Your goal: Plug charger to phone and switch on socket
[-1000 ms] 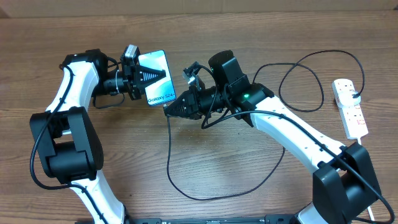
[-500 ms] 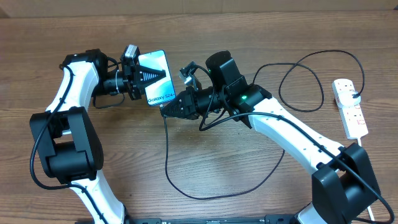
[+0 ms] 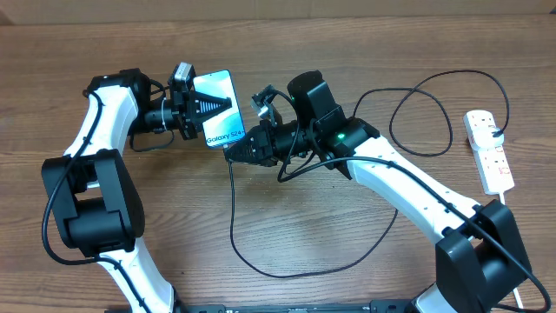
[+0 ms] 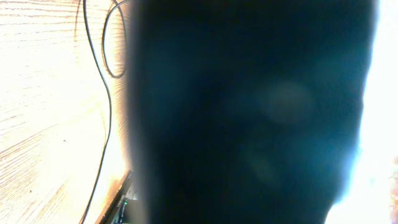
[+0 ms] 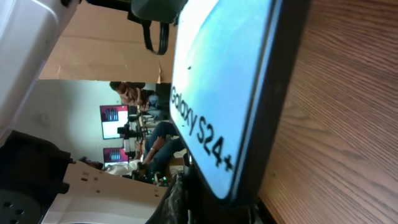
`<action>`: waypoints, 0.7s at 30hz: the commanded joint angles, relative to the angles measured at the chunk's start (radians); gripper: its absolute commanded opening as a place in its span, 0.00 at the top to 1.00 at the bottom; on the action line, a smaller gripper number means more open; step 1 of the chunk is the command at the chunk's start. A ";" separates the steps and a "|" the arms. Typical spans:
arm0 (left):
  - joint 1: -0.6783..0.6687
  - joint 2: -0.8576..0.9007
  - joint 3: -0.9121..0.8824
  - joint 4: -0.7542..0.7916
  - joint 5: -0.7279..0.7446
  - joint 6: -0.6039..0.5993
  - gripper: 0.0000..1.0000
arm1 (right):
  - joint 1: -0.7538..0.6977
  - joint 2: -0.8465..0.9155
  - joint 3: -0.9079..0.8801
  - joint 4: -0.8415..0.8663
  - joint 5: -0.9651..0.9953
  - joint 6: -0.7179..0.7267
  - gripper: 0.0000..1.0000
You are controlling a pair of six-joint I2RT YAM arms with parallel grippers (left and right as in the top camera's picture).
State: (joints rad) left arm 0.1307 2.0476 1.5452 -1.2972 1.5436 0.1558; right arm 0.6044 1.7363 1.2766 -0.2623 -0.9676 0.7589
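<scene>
wood table [image 3: 287, 43] | bg: cardboard panel [image 5: 99, 43] | 2 lit monitors [image 5: 111, 115] | person [image 5: 127, 93] nr them

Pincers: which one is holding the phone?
The left pincer, clamped across the phone with its blue screen. The right pincer holds the black charger instead.

The right gripper [image 3: 232, 149] has slid a little forward along its own pointing line, toward the lettered end of the phone [image 3: 219, 109]. The small gap ahead of its fingertips a second ago has narrowed, and the tip now sits just beside the middle of that end's edge. The charger [image 3: 232, 217] pinched in the claw came along, its hanging strand shifting likewise. Almost all of this happened early; over the last half-second the claw barely moved.
</scene>
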 commanded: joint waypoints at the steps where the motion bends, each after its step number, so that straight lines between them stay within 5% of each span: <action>1: 0.000 -0.014 0.001 0.000 0.037 -0.007 0.96 | 0.000 -0.008 0.013 -0.001 0.014 0.000 0.96; 21: 0.000 -0.014 0.001 0.001 0.037 -0.004 0.96 | -0.024 -0.008 0.013 0.003 0.024 0.001 0.96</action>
State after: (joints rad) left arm 0.1307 2.0476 1.5452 -1.2930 1.5444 0.1555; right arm 0.5953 1.7363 1.2766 -0.2699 -0.9646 0.7589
